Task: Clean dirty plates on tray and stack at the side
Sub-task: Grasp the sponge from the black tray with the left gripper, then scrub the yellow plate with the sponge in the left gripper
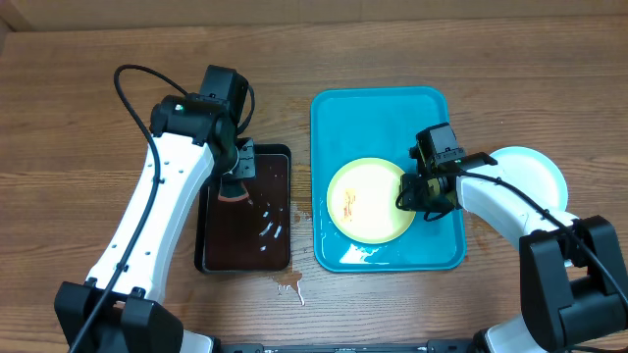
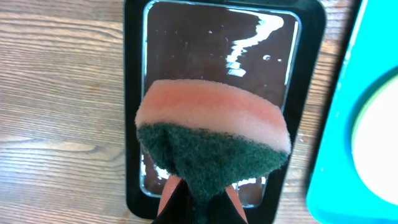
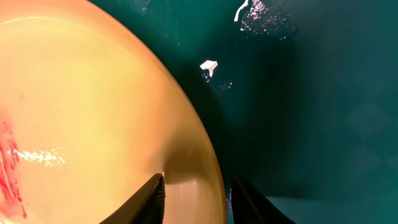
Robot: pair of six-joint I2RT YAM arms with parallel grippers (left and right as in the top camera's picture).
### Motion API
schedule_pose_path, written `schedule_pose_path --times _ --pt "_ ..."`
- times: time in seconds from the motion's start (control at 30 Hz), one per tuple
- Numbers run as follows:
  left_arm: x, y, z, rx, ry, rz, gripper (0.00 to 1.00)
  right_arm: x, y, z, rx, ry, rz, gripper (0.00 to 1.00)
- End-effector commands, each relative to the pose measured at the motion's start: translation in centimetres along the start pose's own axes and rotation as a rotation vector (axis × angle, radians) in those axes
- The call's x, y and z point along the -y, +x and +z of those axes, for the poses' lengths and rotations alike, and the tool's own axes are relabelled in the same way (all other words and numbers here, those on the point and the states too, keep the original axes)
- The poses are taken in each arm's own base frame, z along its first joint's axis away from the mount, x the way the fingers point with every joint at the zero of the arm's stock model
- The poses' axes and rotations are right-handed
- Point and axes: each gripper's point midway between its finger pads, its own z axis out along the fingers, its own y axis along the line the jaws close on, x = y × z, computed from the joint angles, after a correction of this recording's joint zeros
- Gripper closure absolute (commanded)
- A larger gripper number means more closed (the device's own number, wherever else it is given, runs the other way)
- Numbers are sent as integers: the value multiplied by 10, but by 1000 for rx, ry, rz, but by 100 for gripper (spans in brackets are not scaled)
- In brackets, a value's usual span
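Gripper state: right gripper (image 1: 420, 192) is part open around the right rim of the smeared yellow-green plate (image 1: 368, 201) in the blue tray (image 1: 383, 113); left gripper (image 1: 235, 181) grips a sponge (image 2: 211, 124) over the black tray (image 2: 134, 93).

I see my right gripper (image 1: 410, 193) at the plate (image 1: 368, 208) rim, left gripper (image 1: 235, 179) holding a sponge (image 1: 234, 194) over the black tray (image 1: 250, 240).
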Motion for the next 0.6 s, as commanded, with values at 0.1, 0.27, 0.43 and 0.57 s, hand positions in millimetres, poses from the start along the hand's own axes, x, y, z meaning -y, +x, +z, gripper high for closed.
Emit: schedule_pose_path --times 0.1,0.27,0.43,0.57 --pt "22 1 5 -44 94 2 96 -2 4 4 -18 -9 0 63" --pt "41 -9 -19 6 151 -1 96 -2 4 4 -18 -9 0 63" --pt "92 -20 -31 96 251 40 96 -2 4 4 -17 -9 0 63" --pt "150 -21 -20 141 341 106 96 -2 4 4 -18 -9 0 63"
